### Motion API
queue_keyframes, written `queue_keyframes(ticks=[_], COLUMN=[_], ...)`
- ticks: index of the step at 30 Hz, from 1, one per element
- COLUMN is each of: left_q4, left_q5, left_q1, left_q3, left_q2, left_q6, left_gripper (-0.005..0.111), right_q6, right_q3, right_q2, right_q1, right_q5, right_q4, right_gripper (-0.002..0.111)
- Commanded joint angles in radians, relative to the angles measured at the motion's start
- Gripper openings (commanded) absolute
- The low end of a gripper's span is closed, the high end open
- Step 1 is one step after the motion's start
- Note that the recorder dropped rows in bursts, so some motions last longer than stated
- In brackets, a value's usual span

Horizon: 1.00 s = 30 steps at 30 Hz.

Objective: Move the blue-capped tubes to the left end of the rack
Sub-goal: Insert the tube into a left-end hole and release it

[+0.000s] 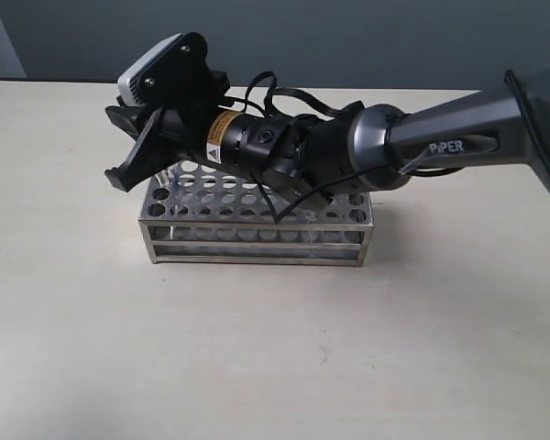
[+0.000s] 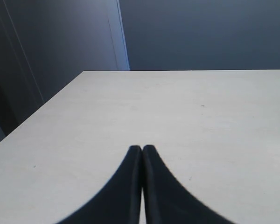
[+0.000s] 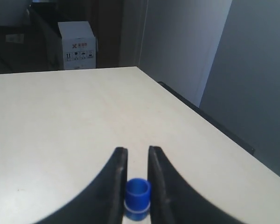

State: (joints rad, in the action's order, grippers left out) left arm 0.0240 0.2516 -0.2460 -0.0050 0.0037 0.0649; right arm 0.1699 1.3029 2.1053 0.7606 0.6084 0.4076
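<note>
The steel rack [image 1: 257, 240] stands in the middle of the table. My right arm reaches across it from the right, and my right gripper [image 1: 126, 156] hangs over the rack's left end. In the right wrist view my right gripper [image 3: 136, 152] is shut on a blue-capped tube [image 3: 138, 193], whose blue cap sits between the two black fingers. The arm hides much of the rack's top plate, and no other blue-capped tube shows. My left gripper [image 2: 142, 148] is shut with nothing in it, above bare table, outside the exterior view.
The pale table [image 1: 275, 367] spreads wide around the rack. A white cardboard box [image 3: 77, 45] stands beyond the table's far edge in the right wrist view. A dark wall lies behind the table.
</note>
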Motion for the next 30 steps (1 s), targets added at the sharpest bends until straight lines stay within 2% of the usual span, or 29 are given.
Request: queue_keyframes(ticks=[1, 30], left_q4=[-0.002, -0.002], left_q5=[-0.012, -0.012], left_q1=[-0.001, -0.001], left_q3=[0.005, 0.005], left_q2=[-0.004, -0.004], left_q6=[-0.004, -0.004], left_gripper=[0.0, 0.0], right_q6=[-0.012, -0.089], right_q3=[-0.001, -0.001], right_q2=[0.016, 0.003], right_q1=[-0.004, -0.004], right_q5=[-0.086, 0.163], right_q4=[0.01, -0.061], right_gripper=[0.0, 0.0])
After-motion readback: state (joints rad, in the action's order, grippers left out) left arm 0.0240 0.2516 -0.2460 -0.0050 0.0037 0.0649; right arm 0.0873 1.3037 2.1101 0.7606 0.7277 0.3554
